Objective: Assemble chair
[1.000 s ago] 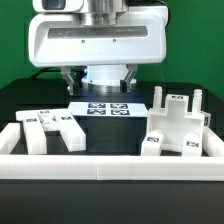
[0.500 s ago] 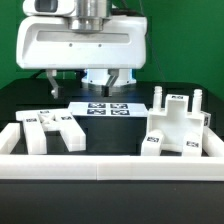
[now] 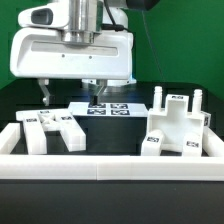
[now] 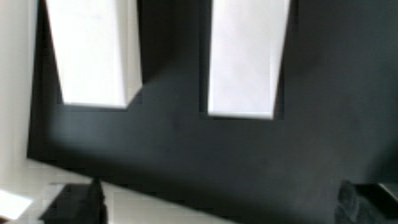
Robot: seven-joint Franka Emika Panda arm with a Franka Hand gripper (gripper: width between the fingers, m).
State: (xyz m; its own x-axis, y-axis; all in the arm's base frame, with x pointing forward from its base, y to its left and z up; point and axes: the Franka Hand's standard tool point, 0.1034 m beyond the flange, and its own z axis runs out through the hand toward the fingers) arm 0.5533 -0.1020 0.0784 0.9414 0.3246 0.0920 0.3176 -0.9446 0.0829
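Note:
The chair is in loose white tagged parts. A forked piece [image 3: 50,130] with two prongs lies at the exterior view's left. A chunkier joined piece [image 3: 178,126] with upright pegs stands at the exterior view's right. My gripper [image 3: 72,93] hangs open and empty above and just behind the forked piece. In the wrist view two white bars [image 4: 98,50] [image 4: 249,55] lie side by side on the black table, ahead of my gripper [image 4: 224,205]. The dark fingertips [image 4: 75,205] stand wide apart with nothing between them.
The marker board [image 3: 108,107] lies flat between the two pieces, partly under the gripper. A long white border wall [image 3: 110,167] runs along the front and turns back at both ends. A white surface [image 4: 15,120] shows at the wrist view's edge.
The gripper has moved steadily toward the exterior view's left, from over the marker board to over the forked piece. The chair parts have not moved.

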